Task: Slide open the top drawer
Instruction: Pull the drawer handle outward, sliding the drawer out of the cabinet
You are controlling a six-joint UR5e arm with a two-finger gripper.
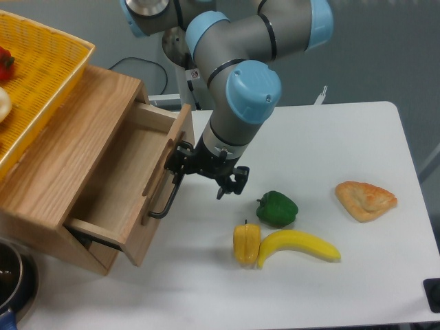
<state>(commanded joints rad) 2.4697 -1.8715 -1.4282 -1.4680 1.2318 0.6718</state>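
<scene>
Oak top drawer [120, 182] sits well out of its cabinet [62, 151]; fingers [230, 184] hang wide open, one hooked in the black handle [168, 189]; any further pull should run straight along the slides.

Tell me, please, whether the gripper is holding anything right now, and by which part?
It is gripping nothing: the gripper is open, with one finger hooked in the black bar handle of the open top drawer.

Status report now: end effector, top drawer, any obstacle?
End effector open, one finger hooked in black bar handle. Light-oak wooden top drawer pulled out. Green bell pepper nearby, not blocking.
</scene>
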